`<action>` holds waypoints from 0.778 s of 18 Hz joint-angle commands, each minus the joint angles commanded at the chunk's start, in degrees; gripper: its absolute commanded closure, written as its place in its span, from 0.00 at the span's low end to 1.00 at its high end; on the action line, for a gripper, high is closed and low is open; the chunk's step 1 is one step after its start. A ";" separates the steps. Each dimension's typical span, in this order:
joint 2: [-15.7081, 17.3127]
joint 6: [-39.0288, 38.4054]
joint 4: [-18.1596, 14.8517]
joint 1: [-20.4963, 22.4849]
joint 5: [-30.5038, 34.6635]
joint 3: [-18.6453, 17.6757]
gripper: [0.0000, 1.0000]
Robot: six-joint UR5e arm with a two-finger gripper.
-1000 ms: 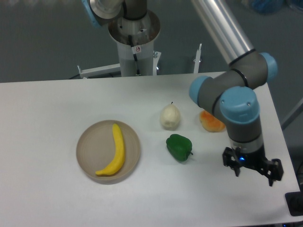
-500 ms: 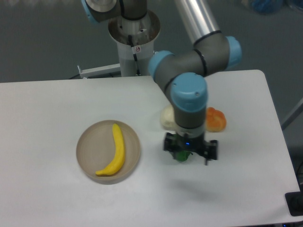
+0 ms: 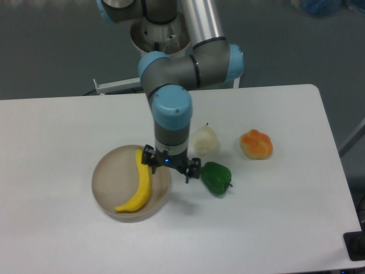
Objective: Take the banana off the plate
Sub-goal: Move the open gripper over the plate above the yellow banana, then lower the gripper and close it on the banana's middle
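Banana [image 3: 141, 188] lies curved on the tan plate [image 3: 111, 182] at desk [image 3: 57, 148] left-centre, same spot as earlier. Arm has swung left across the desk since 0.5 s ago, from over the green pepper [image 3: 216, 178] to the plate's right rim. Hand [image 3: 170, 167] now hangs at banana's upper end, pointing down, fingers spread wide, holding nothing. Forearm vertical, elbow bent back toward the base. Pepper uncovered again; pale pear [image 3: 205, 140] & orange fruit [image 3: 256, 144] sit right of the arm.
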 joint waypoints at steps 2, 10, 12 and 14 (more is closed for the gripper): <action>-0.44 -0.70 1.41 -0.88 0.70 -1.06 0.00; -3.07 -2.47 2.56 -3.52 3.52 -1.94 0.00; -2.99 -2.64 3.18 -4.66 3.52 -1.94 0.00; -3.86 -3.51 3.79 -5.01 4.21 -2.21 0.00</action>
